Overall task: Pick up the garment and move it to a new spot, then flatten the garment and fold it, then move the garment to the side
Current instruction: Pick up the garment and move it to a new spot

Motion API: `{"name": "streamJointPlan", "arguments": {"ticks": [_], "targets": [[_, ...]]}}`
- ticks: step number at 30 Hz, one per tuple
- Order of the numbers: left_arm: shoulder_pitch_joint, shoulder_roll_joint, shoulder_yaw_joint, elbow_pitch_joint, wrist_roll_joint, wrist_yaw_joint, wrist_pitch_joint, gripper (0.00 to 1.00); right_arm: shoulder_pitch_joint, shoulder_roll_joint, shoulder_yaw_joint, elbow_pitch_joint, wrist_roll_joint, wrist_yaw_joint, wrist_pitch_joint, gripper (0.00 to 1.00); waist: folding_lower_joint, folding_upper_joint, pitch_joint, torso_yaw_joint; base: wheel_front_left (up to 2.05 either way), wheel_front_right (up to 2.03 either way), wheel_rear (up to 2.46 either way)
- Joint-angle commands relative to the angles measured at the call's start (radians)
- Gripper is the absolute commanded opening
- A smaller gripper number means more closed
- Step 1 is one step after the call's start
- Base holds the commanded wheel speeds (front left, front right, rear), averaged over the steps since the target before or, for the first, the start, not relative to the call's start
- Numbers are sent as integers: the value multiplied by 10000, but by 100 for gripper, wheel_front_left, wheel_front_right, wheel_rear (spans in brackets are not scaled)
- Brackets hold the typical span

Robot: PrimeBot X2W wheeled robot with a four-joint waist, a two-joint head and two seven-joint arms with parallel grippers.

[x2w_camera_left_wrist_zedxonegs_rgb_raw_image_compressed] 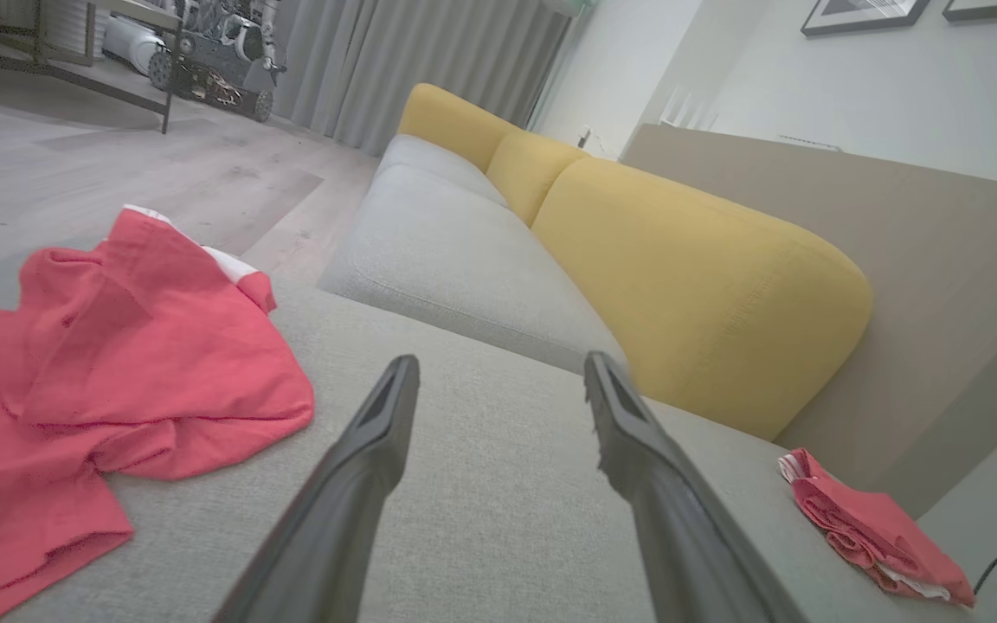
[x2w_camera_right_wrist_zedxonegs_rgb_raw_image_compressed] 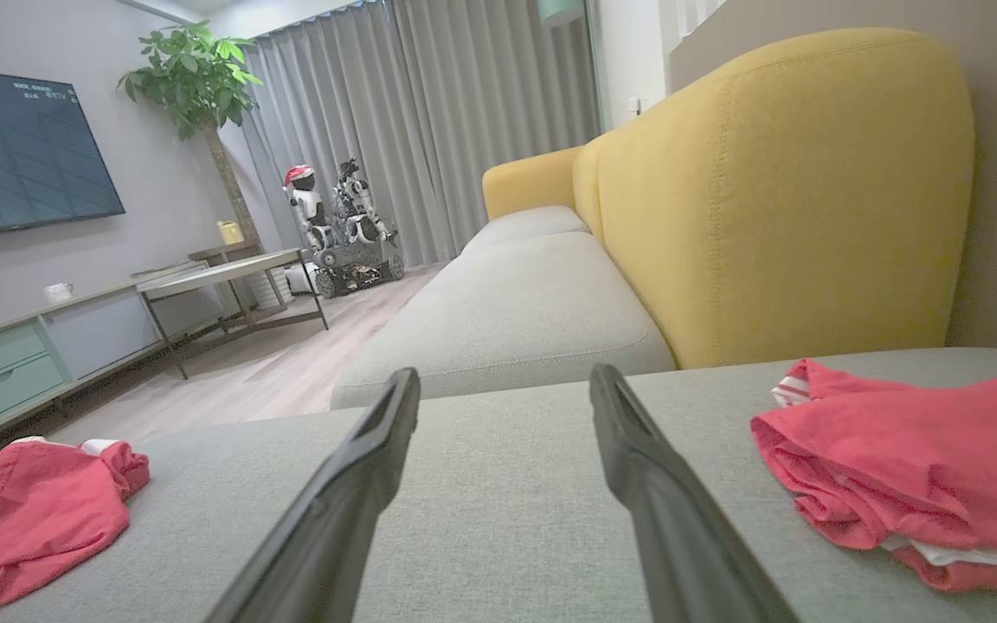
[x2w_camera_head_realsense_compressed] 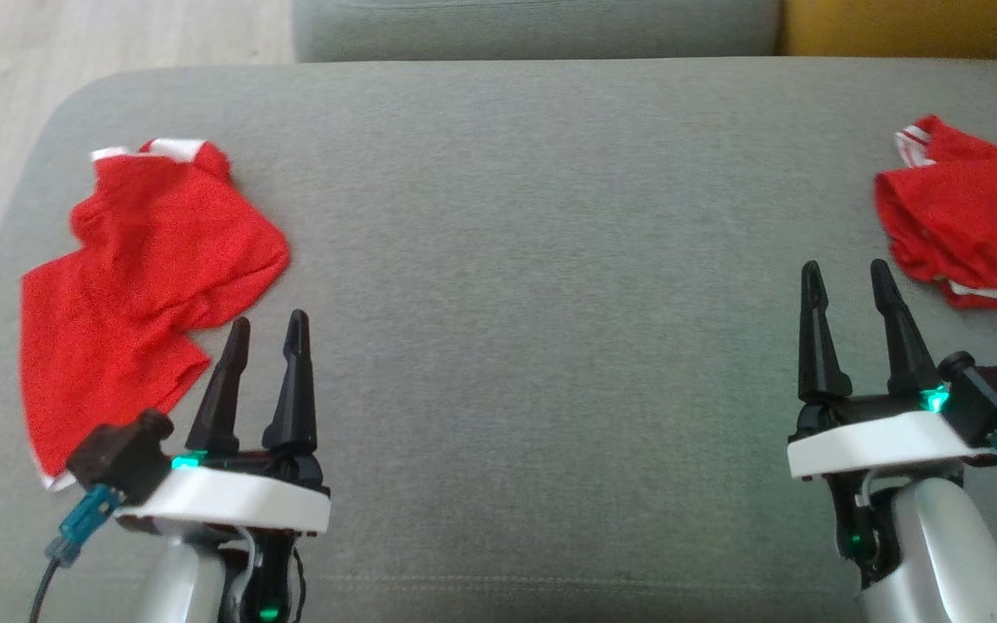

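A crumpled red garment point(x2w_camera_head_realsense_compressed: 144, 277) with white trim lies at the left of the grey cushion point(x2w_camera_head_realsense_compressed: 533, 260); it also appears in the left wrist view as the red garment point(x2w_camera_left_wrist_zedxonegs_rgb_raw_image_compressed: 92, 381) and in the right wrist view as the same garment point(x2w_camera_right_wrist_zedxonegs_rgb_raw_image_compressed: 31, 510). My left gripper point(x2w_camera_head_realsense_compressed: 266, 330) hovers open just right of its lower edge, nothing between its fingers. A second red garment point(x2w_camera_head_realsense_compressed: 974, 225), folded in a stack, sits at the cushion's right edge, seen close in the right wrist view point(x2w_camera_right_wrist_zedxonegs_rgb_raw_image_compressed: 914, 459). My right gripper point(x2w_camera_head_realsense_compressed: 845, 277) is open, just left of that stack.
Yellow back cushions point(x2w_camera_left_wrist_zedxonegs_rgb_raw_image_compressed: 689, 277) and another grey seat point(x2w_camera_right_wrist_zedxonegs_rgb_raw_image_compressed: 516, 311) stand beyond the work surface. The floor point(x2w_camera_head_realsense_compressed: 74, 43) lies off the cushion's left edge. A low table point(x2w_camera_right_wrist_zedxonegs_rgb_raw_image_compressed: 221, 272), a TV cabinet point(x2w_camera_right_wrist_zedxonegs_rgb_raw_image_compressed: 22, 355) and another robot point(x2w_camera_right_wrist_zedxonegs_rgb_raw_image_compressed: 334, 225) stand across the room.
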Motion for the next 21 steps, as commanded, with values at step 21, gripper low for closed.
{"name": "streamJointPlan", "arguments": {"ticks": [21], "targets": [[-150, 58, 907, -940, -506, 354, -49, 100, -116, -18, 1007, -549, -45, 65, 499, 100, 0, 0, 188, 3095, 0, 0, 0]]}}
